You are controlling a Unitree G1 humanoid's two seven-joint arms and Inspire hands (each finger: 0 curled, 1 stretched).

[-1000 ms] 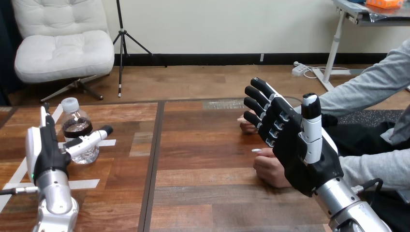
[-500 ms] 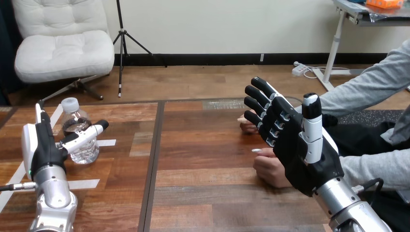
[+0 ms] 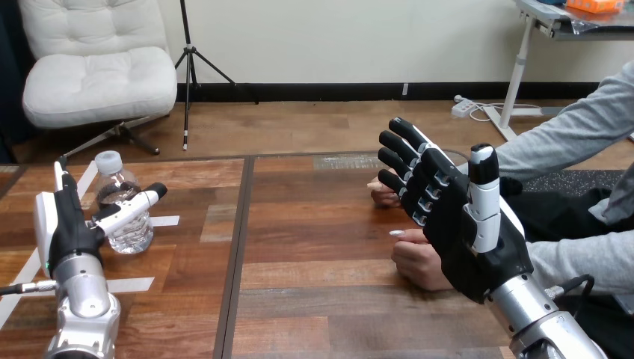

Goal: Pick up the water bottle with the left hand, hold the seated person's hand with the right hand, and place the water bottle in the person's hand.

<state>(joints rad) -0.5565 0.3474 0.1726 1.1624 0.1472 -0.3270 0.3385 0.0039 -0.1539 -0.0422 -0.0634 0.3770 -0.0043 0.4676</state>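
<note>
- Here the left hand is open, its fingers straight up and its thumb stretched across the front of the water bottle.
- The clear, capped bottle stands upright on the table, just right of that hand, near white tape strips.
- The right hand is spread wide, in front of the person's hand.

The head camera looks forward and down across the wooden table. It sits close above the near edge. The left hand and right hand stand large in the lower corners.
</note>
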